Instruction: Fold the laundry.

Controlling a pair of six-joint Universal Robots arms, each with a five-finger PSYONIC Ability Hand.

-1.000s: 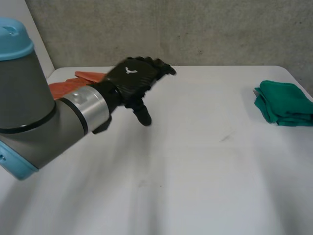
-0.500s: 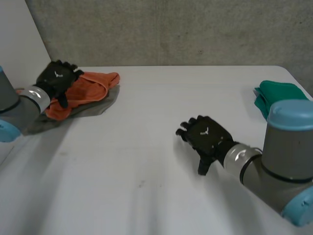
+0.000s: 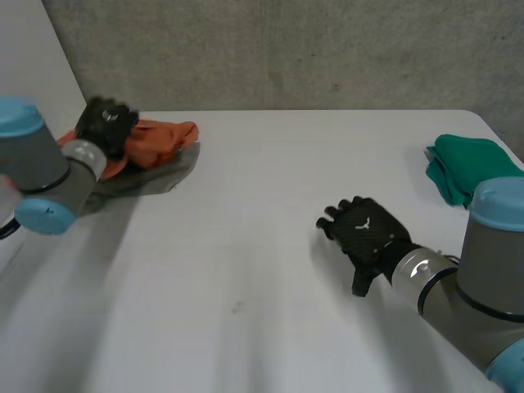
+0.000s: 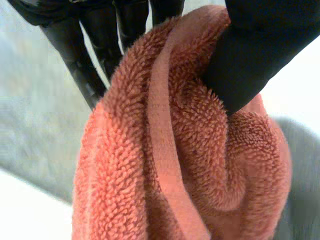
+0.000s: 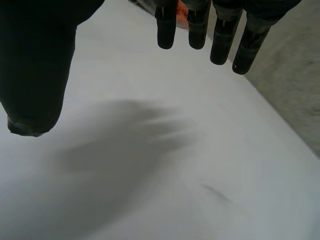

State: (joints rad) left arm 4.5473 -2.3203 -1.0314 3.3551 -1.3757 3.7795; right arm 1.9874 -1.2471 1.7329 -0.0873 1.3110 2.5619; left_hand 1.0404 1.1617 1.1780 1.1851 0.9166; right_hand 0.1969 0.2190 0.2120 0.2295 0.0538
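An orange towel [image 3: 160, 137] lies crumpled on a grey cloth [image 3: 155, 176] at the table's far left corner. My left hand [image 3: 106, 123] sits on the towel's left end, shut on it. In the left wrist view the thumb [image 4: 250, 55] and fingers [image 4: 100, 45] pinch a fold of the orange towel [image 4: 170, 165]. My right hand [image 3: 364, 233] hovers over bare table right of the middle, fingers straight and open, holding nothing. The right wrist view shows its fingers [image 5: 220, 35] and thumb [image 5: 35, 65] spread above the white table.
A folded green cloth [image 3: 471, 172] rests near the table's right edge. A rough grey wall [image 3: 286, 49] stands behind the table's far edge. White tabletop [image 3: 246, 270] stretches between the two hands.
My left hand closed on the orange towel's left end after reaching it. My right hand came into view and drifted slightly right and nearer, staying open.
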